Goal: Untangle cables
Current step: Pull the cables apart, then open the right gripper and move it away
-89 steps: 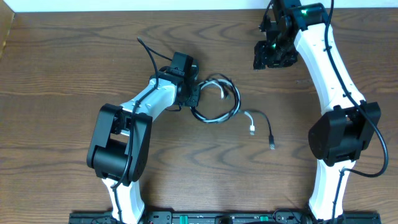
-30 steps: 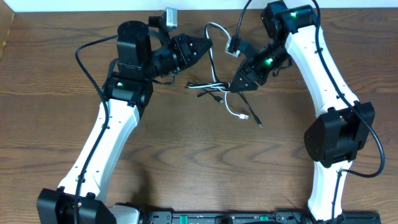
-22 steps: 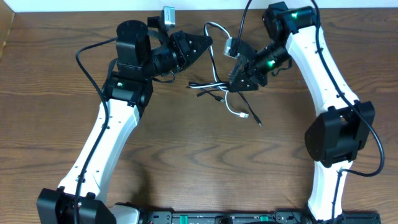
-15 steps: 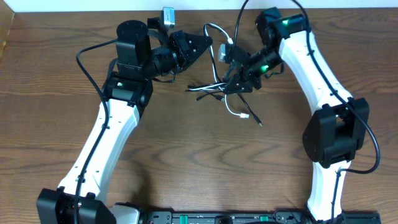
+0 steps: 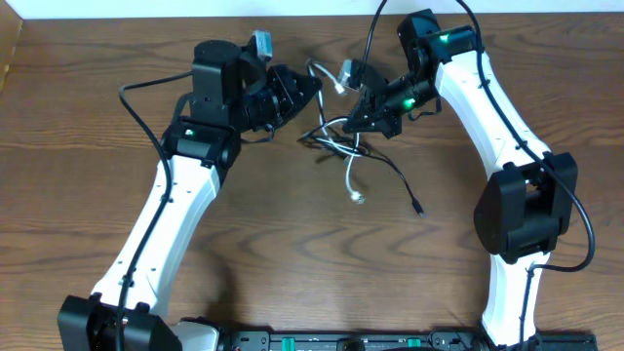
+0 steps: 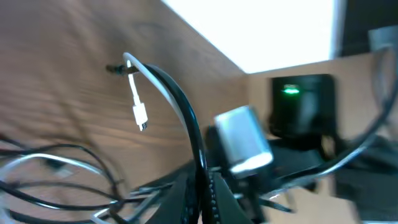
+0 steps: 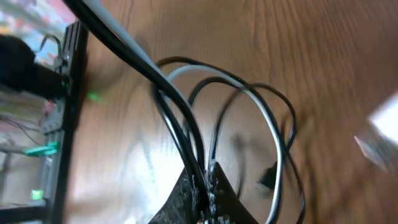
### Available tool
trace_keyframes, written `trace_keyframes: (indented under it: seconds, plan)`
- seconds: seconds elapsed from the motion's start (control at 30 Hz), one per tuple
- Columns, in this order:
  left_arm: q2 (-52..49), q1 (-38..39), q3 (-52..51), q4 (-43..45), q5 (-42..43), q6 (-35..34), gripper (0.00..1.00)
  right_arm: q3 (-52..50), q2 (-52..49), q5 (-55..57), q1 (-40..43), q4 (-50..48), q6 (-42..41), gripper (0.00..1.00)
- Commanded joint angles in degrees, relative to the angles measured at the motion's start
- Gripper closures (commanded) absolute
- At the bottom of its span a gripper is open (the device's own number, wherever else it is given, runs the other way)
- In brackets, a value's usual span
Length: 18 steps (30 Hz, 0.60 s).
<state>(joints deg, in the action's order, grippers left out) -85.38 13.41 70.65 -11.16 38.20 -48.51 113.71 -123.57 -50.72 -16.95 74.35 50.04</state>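
Overhead, nearest us the white plug [image 5: 359, 198] and the black plug [image 5: 417, 208] hang loose above the wooden surface [image 5: 292, 263]. Their tails trail back into the cables [image 5: 336, 143], which bunch in crossed loops toward the far middle. Just beyond the bunch, the right pincer [image 5: 354, 117] is pressed together on strands of both colours. To its left, the left pincer [image 5: 310, 88] is likewise clamped on a black-and-white pair. We judge the two grips sit on opposite sides so the loops can be drawn apart.
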Motion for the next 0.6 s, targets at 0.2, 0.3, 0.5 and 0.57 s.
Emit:
trace_keyframes:
  seconds: [0.2, 0.3, 0.5, 0.57]
  plan:
    - [1.1, 1.3, -0.2, -6.4, -16.1, 8.5, 0.89, 0.5, 8.1, 4.2, -1.9, 3.1, -15.4, 0.99]
    - [1.1, 1.3, -0.2, -8.2, -17.4, 9.1, 0.57, 0.5, 9.8, 4.3, -1.7, 3.1, -18.4, 0.98]
    - [0.8, 1.3, -0.3, -13.0, -17.3, 10.4, 0.12, 0.6, 15.4, 4.0, -0.5, -10.4, -37.9, 0.99]
    - [0.5, 1.3, -0.3, -14.1, -17.3, 10.4, 0.11, 0.6, 17.9, 4.3, 0.0, -15.2, -42.6, 0.99]
